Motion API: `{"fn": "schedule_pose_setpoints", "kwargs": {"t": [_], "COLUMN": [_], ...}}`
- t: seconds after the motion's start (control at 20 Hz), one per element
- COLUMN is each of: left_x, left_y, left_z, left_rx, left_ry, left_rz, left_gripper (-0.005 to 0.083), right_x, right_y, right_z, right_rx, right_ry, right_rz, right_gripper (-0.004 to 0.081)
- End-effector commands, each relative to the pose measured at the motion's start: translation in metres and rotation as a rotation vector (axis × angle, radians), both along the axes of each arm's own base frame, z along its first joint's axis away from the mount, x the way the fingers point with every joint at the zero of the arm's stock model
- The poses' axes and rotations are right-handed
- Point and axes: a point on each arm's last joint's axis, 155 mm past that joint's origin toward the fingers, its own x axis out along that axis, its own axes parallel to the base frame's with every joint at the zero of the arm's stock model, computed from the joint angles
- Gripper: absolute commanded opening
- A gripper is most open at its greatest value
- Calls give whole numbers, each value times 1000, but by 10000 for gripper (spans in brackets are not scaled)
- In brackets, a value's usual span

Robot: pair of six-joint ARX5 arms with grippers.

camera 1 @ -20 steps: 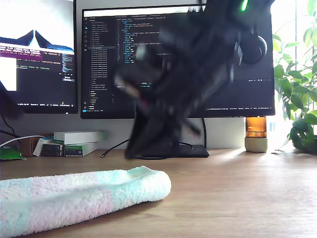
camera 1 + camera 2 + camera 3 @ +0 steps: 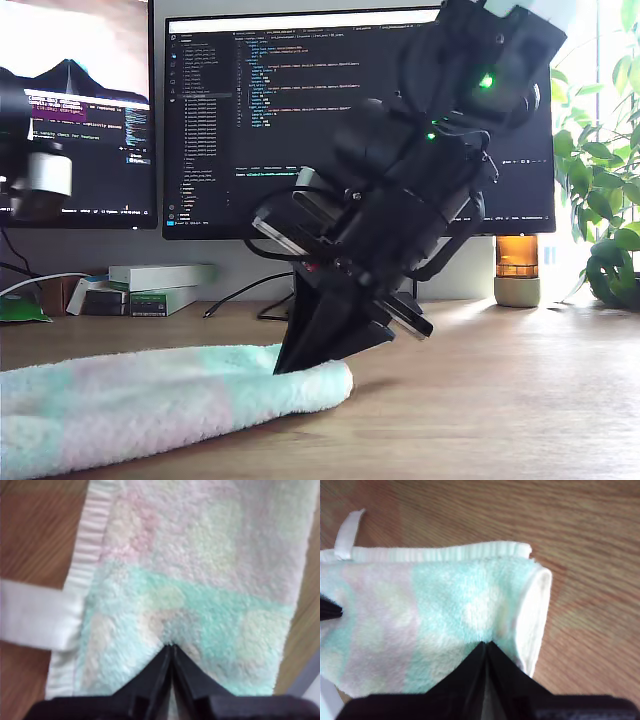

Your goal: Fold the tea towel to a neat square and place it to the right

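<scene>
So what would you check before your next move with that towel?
1. Folded towel end under my second end effector: ok.
2. Towel under my first end effector: ok.
3. Both shut: ok.
4. Cloth really pinched: cannot tell.
5. Neat square: not ok, towel lies long.
6. Room on desk at the exterior view's right: ok.

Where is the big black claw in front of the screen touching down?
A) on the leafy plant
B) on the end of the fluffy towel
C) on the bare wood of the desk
B: the tip of my second gripper rests on the rounded end of the towel, not on the bare desk beside it.
</scene>
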Motion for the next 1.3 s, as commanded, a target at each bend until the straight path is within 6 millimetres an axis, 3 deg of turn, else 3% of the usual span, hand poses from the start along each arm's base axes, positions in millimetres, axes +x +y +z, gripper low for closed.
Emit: {"fn": "schedule_pose_setpoints", "kwargs": {"t": [0.0, 0.2, 0.4, 0.7, 0.85, 1.0, 1.1, 1.25], "left_x": [-13, -19, -27, -24, -17, -23, -31, -34], "left_y": [0, -13, -30, -69, -88, -94, -94, -97], "left_z": [-19, -20, -17, -2, 5, -7, -18, -27], "left_rx": [30, 14, -30, -188, -242, -219, -196, -186], "left_ry": [56, 68, 84, 98, 64, 95, 145, 159], "left_rz": [-22, -44, -68, -15, -8, -6, -1, -10], "left_gripper": [-24, -24, -24, -24, -24, -24, -24, -24], "right_x": [-6, 8, 39, 90, 93, 82, 74, 81], "right_y": [-5, -7, -11, -12, -10, -3, 10, 18], "right_z": [-20, -26, -22, 8, 5, -3, 5, 25], "right_rx": [-41, -66, -79, -131, -134, -115, -43, -1], "right_ry": [17, -71, -184, -402, -405, -367, -336, -322], "right_rz": [23, 53, 66, 100, 107, 140, 165, 157], "right_gripper": [-12, -12, -12, -12, -12, -12, -12, -12]}}
